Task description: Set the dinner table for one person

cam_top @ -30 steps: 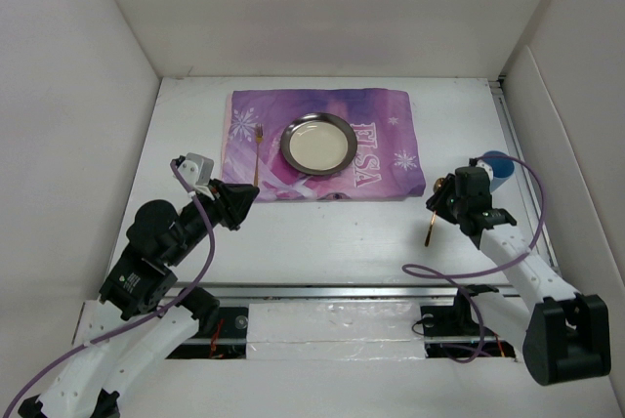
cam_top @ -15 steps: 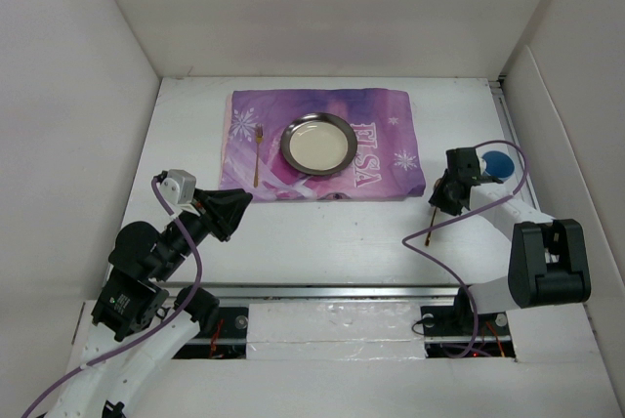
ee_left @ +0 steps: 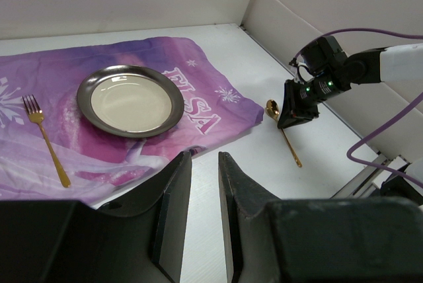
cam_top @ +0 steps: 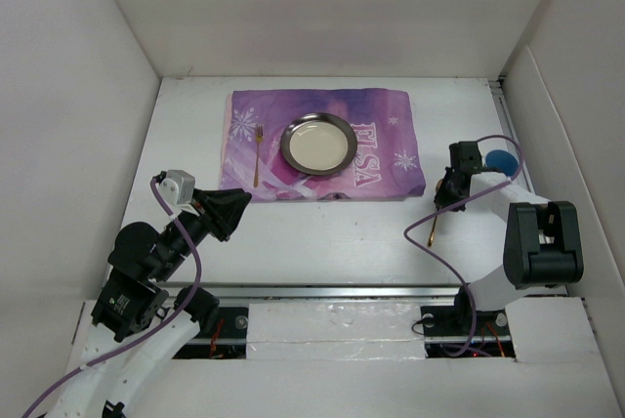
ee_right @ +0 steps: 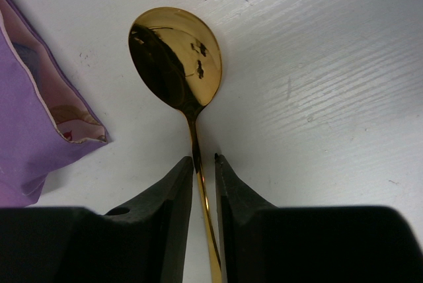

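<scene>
A gold spoon [ee_right: 175, 55] lies flat on the white dinner table [cam_top: 322, 232], just right of the purple mat [cam_top: 381, 115]. My right gripper [ee_right: 203, 159] is down over it. Its jaws stand narrowly open on either side of the thin handle, with a slit of table showing on the right side. From above, the spoon's handle [cam_top: 431, 232] sticks out below the right gripper [cam_top: 451, 198]. A steel plate [cam_top: 317, 143] and a gold fork [cam_top: 258, 154] lie on the mat. My left gripper [ee_left: 205, 156] hovers near the mat's front edge, slightly open and empty.
A blue round object [cam_top: 502, 160] sits on the table close behind the right gripper. White walls enclose the table on the left, back and right. A metal rail [cam_top: 322, 293] runs along the near edge. Purple cables trail from both arms.
The right gripper moved down over the spoon's handle near the bowl and its jaws narrowed around the handle. The left arm pulled back toward the near left, then stayed still.
</scene>
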